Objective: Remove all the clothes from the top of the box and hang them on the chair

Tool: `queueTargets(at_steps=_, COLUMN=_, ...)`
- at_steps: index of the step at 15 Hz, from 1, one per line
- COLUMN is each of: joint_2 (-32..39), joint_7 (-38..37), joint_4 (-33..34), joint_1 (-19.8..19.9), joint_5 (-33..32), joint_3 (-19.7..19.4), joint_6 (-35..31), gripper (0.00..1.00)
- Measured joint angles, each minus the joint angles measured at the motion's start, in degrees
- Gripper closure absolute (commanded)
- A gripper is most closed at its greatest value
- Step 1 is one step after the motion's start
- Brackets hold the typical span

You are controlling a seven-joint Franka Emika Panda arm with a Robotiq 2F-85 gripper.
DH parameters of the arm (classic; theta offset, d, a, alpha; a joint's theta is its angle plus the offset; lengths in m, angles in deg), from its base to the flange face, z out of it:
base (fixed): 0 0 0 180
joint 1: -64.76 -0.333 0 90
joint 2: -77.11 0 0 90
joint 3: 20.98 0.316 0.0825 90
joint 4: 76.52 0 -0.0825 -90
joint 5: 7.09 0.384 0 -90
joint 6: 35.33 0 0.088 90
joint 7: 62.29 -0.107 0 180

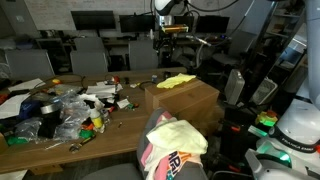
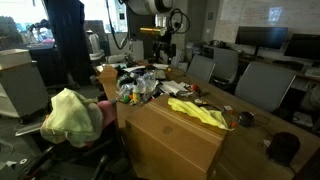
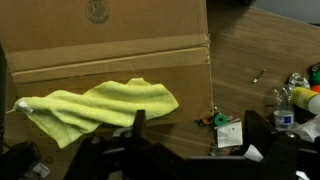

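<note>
At the left of an exterior view stands the grey fabric-padded office chair [image 2: 98, 140]. A pale yellow-green soft garment [image 2: 68, 116] is draped over it, with a pink garment [image 2: 106, 112] just beside that one. Right of the chair, the wooden tabletop [image 2: 225, 103] carries a heap of clear plastic bags and small clutter [image 2: 140, 82]. Over this part of the scene the black pincer [image 2: 160, 52] hangs high, its jaws released and grasping nothing, apart from everything below. Further right, the large plain brown cardboard box [image 2: 170, 140] sits on the tabletop. One bright yellow cloth [image 2: 197, 112] lies crumpled on its top, toward the far edge. Darker grey office chairs [image 2: 262, 85] stand at the far right.

In the wrist view the yellow cloth spreads across the left and middle of the box's top. To the right comes bare wooden tabletop, with a small green-and-white tag [image 3: 228, 130] and then a clear bottle [image 3: 285, 108] near the picture's right edge.
</note>
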Motion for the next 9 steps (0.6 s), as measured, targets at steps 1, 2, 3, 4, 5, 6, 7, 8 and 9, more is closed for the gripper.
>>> queueTargets(at_steps=1, joint_2=1.02, joint_7=0.00, joint_4=0.40, joint_1=0.27, joint_5=0.65, joint_3=0.00, joint_6=0.72, gripper=0.00)
queueTargets(at_steps=2, joint_2=1.90, joint_7=0.00, joint_4=0.69, joint_1=0.51, joint_5=1.22, joint_3=0.00, joint_6=1.37, gripper=0.00)
queueTargets(at_steps=3, joint_2=2.72, joint_7=-0.01, joint_4=0.94, joint_1=0.74, joint_5=1.92, joint_3=0.00, joint_6=2.01, gripper=0.00)
queueTargets(at_steps=4, joint_2=3.46, joint_7=-0.01, joint_4=1.11, joint_1=0.92, joint_5=2.65, joint_3=0.00, joint_6=2.63, gripper=0.00)
queueTargets(at_steps=5, joint_2=4.12, joint_7=-0.01, joint_4=1.16, joint_1=1.08, joint_5=3.38, joint_3=0.00, joint_6=3.15, gripper=0.00)
queueTargets(at_steps=6, joint_2=4.75, joint_7=-0.01, joint_4=1.21, joint_1=1.21, joint_5=4.01, joint_3=0.00, joint_6=3.65, gripper=0.00)
queueTargets(at_steps=7, joint_2=5.41, joint_7=-0.01, joint_4=1.28, joint_1=1.35, joint_5=4.69, joint_3=0.00, joint_6=4.06, gripper=0.00)
queueTargets(at_steps=8, joint_2=6.05, joint_7=-0.01, joint_4=1.43, joint_1=1.51, joint_5=5.31, joint_3=0.00, joint_6=4.30, gripper=0.00)
queueTargets(at_steps=9, joint_2=6.71, joint_7=-0.01, joint_4=1.53, joint_1=1.67, joint_5=5.84, joint_3=0.00, joint_6=4.45, gripper=0.00)
